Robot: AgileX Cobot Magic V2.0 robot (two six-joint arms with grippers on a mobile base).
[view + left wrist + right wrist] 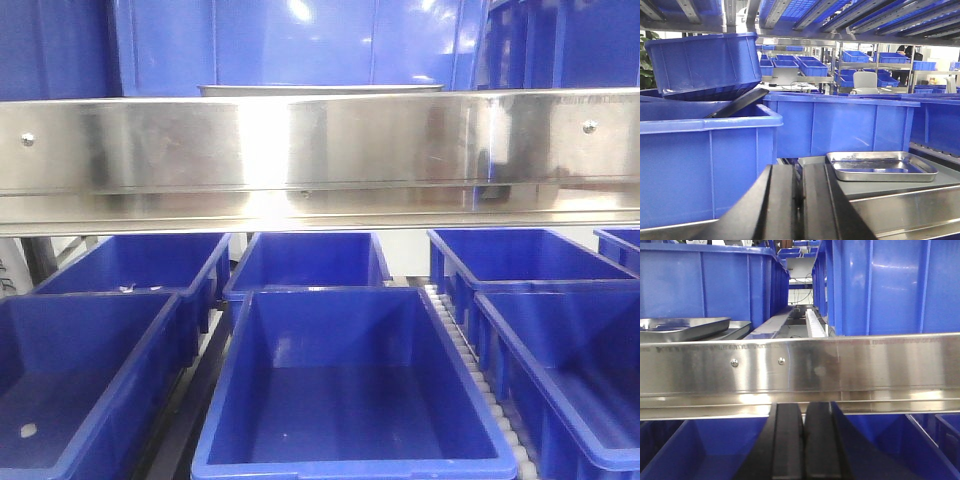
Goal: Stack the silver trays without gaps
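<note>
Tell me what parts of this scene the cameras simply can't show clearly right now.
- Front view: only a thin rim of a silver tray shows above the steel rail, which hides the rest.
- Right wrist view: the silver trays are cut off by the left edge and the rail; their count is unclear.
- Left wrist view: the tray's underside is hidden.
- Both end effectors' fingertips lie below the wrist frames.

blue bins (350, 390) | steel rail (320, 160) above | roller track (470, 365)

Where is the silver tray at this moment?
In the left wrist view, the silver tray lies flat at lower right on a grey shelf, before a blue bin.
</note>
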